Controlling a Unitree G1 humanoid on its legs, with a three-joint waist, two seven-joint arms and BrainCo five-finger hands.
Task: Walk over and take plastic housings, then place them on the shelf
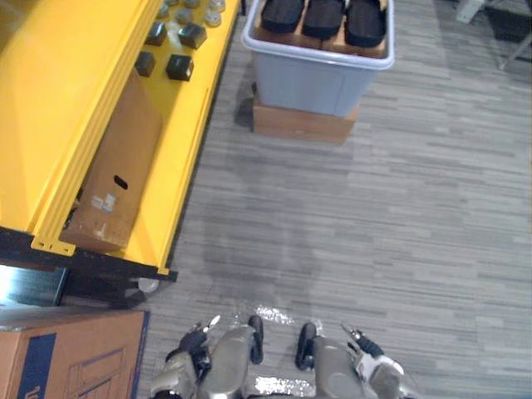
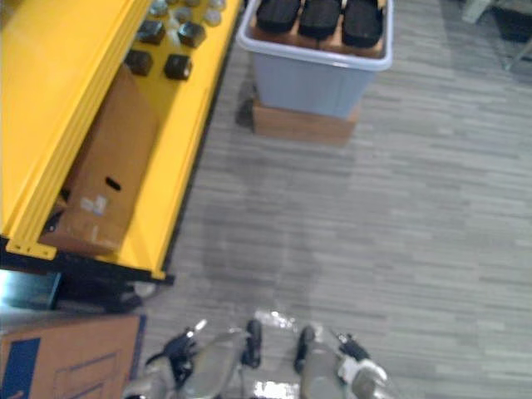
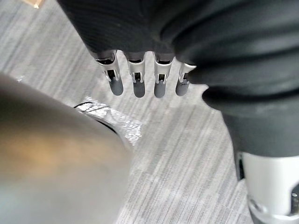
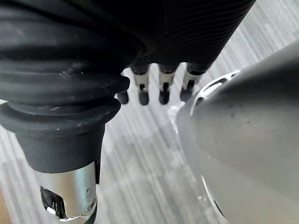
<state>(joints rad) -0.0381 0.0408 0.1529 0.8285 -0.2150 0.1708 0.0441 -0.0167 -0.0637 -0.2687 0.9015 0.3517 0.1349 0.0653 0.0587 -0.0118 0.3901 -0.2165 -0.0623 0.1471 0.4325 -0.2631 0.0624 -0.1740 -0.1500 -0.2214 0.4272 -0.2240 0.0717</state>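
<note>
Far ahead of left hand [image 3: 136, 80] and right hand [image 4: 163, 87], both slack and empty, sat the housings [image 1: 324, 17] in a bin [image 1: 307, 80]; walking over seemed next.

Shelf [image 1: 179, 158] along the left, with a carton [image 1: 116, 179] lying on it and small blocks [image 1: 179, 66] in rows behind the carton at the far end. Ahead, just right of the shelf, a bin [image 1: 320, 79] stands on a low crate [image 1: 301, 123] on the floor [image 1: 374, 233], with plastic housings [image 1: 324, 17] side by side in it. A second carton [image 1: 71, 353] sits at near left, before the shelf's end.
</note>
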